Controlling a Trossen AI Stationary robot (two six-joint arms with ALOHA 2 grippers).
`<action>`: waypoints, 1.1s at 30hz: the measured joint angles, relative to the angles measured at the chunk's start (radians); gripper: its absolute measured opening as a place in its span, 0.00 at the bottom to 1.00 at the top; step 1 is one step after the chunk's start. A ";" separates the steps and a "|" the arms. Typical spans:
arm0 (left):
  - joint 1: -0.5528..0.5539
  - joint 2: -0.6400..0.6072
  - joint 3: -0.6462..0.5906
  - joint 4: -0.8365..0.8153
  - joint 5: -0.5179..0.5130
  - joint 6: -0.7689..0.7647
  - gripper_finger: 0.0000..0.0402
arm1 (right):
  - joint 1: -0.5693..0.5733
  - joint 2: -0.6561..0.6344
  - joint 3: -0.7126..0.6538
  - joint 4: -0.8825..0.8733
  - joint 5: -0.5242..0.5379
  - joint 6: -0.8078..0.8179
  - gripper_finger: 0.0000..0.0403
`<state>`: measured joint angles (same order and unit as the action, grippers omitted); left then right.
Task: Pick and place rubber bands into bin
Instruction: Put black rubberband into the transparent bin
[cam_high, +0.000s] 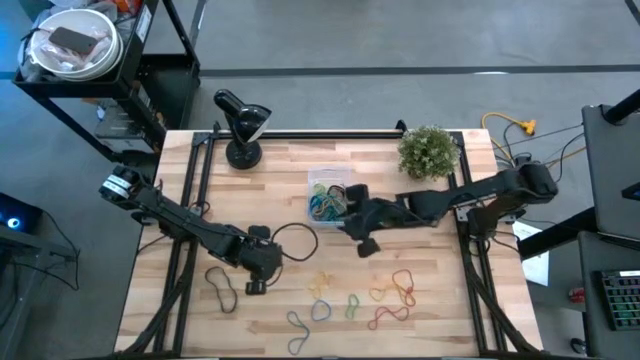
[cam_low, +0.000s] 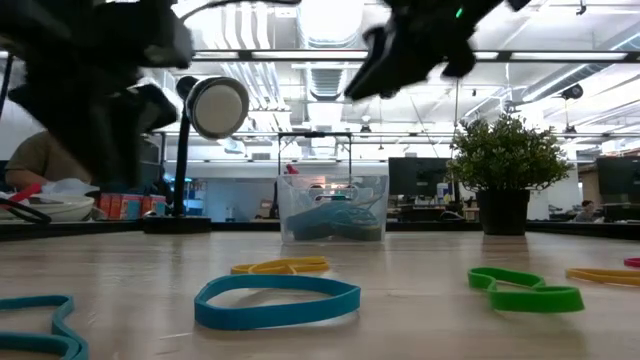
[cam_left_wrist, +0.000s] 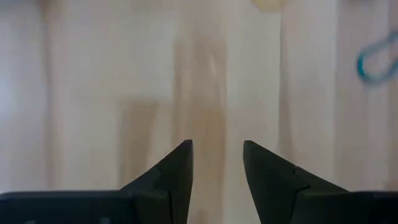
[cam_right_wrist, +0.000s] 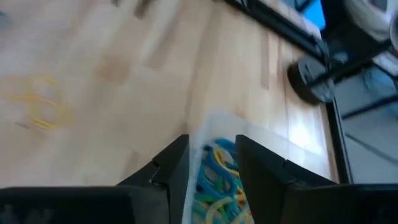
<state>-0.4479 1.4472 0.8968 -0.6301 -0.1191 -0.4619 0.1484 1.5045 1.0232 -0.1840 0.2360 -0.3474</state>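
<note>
The clear bin (cam_high: 328, 193) stands at the table's far middle with a heap of blue, yellow and green rubber bands (cam_right_wrist: 216, 169) inside. My right gripper (cam_high: 348, 212) hangs open, raised just beside the bin's near right side; its fingers (cam_right_wrist: 168, 165) hold nothing. More rubber bands lie flat on the wood near the front: yellow (cam_high: 325, 283), blue (cam_high: 320, 310), green (cam_high: 352, 305), red (cam_high: 392, 316), black (cam_high: 222, 288). My left gripper (cam_high: 255, 285) hangs open over bare wood (cam_left_wrist: 217, 93) between the black and yellow bands, pointing steeply down.
A black desk lamp (cam_high: 240, 125) stands at the far left and a potted plant (cam_high: 428, 150) at the far right. A black cable (cam_high: 292, 240) loops behind my left gripper. Bare wood lies between the bin and the loose bands.
</note>
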 joint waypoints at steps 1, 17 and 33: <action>-0.001 -0.002 0.001 -0.030 0.029 -0.019 0.31 | 0.016 -0.016 -0.003 0.000 -0.007 0.005 0.30; -0.126 -0.008 -0.003 -0.395 0.195 -0.333 0.31 | 0.180 -0.093 -0.086 -0.046 -0.009 0.142 0.25; -0.238 -0.009 -0.105 -0.400 0.223 -0.477 0.31 | 0.193 -0.092 -0.141 -0.043 -0.010 0.225 0.24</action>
<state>-0.6863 1.4384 0.7917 -1.0302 0.1041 -0.9389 0.3419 1.4124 0.8823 -0.2270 0.2260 -0.1227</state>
